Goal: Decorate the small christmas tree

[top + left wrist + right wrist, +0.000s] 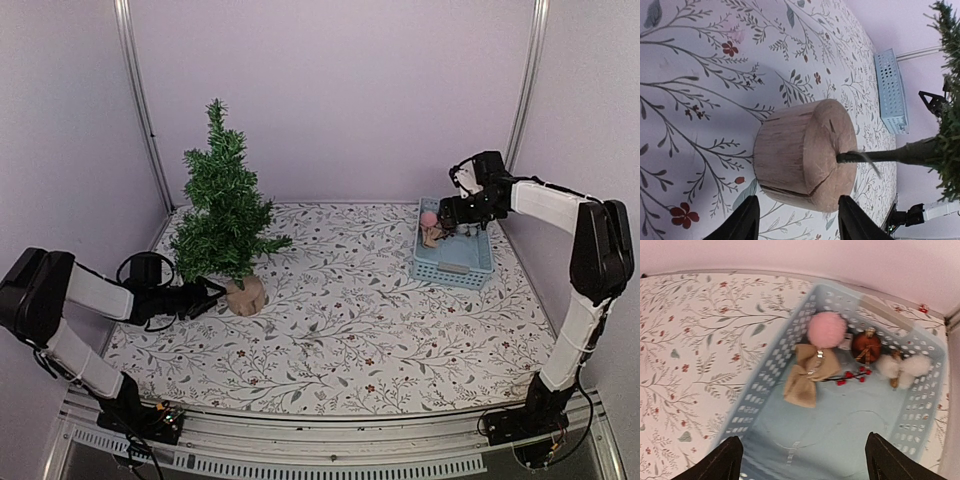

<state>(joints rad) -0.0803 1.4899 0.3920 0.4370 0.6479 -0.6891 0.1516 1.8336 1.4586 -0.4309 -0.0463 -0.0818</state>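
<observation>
Top external view has the small christmas tree (222,210) standing upright at the back left of the worktop (380,340) on its wooden stump (245,296), well apart from the blue basket (455,270) over on the right.

My guess on handling: the tree is light and a bit top-heavy. The bristly branches look soft and springy, so squeezing the green part would just flex it. The stump is the only stiff, solid bit, so that's where I'd take hold to steady it.

The left hand (799,215) looks lined up for exactly that. It's low by the worktop, fingers partway apart, one on either side of the stump's near end. Can't tell whether the pads actually touch the wood.

The right hand (805,465) hangs over the basket with its fingers spread wide and nothing between them. Below it are a pink pompom (826,329), a burlap bow (810,374), a brown bauble (866,346), a red berry sprig (852,376) and a white fluffy thing (902,367). All look light. The bauble is probably the fragile, slippery one.

Hard to see: the left wrist view cuts off nearly all of the tree, so only the trunk and a few lower branches show. From above, the right hand covers most of what's in the basket. I also can't make out hanging loops or hooks on the decorations, so how they'd attach is unclear.
</observation>
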